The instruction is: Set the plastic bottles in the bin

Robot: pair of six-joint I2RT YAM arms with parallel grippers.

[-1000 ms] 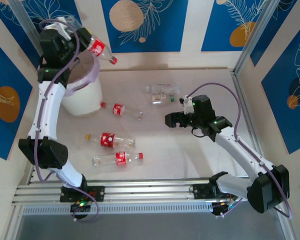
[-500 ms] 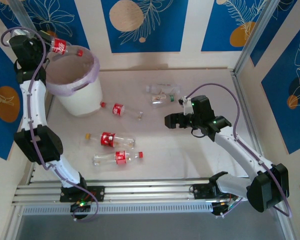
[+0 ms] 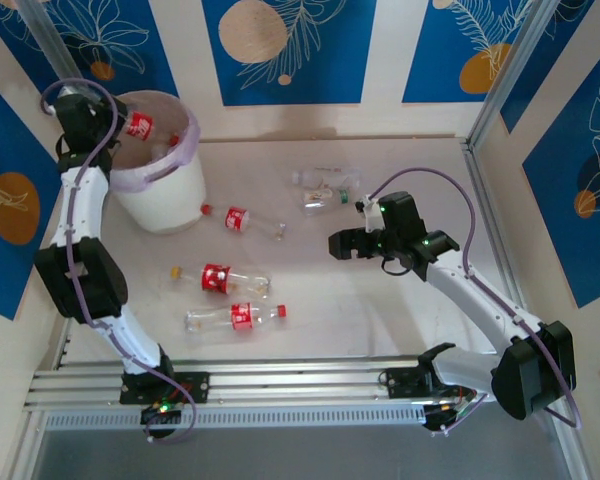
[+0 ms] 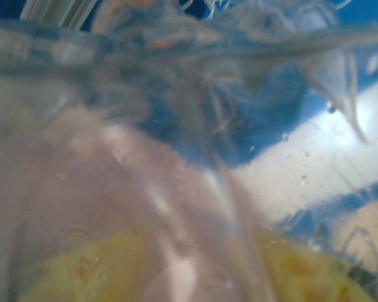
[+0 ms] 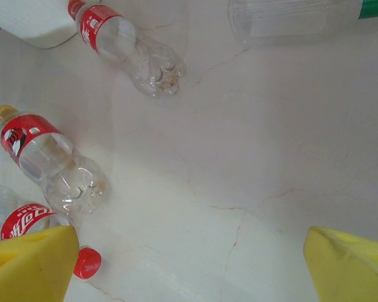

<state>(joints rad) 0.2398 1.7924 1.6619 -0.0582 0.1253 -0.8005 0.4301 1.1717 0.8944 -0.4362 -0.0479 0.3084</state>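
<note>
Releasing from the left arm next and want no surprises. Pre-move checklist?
1. Held bottle over the bin mouth: ok.
2. Left gripper shut on it: ok.
3. Left wrist view usable for watching the drop: not ok, blurred.
4. Right gripper open and away from the bin: ok.
5. Room inside the bin: ok.

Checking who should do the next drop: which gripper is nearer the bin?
Left. The left gripper is at the far-left rim of the bin, holding a red-labelled bottle over it; the right gripper hovers open mid-table, well to its right.
</note>
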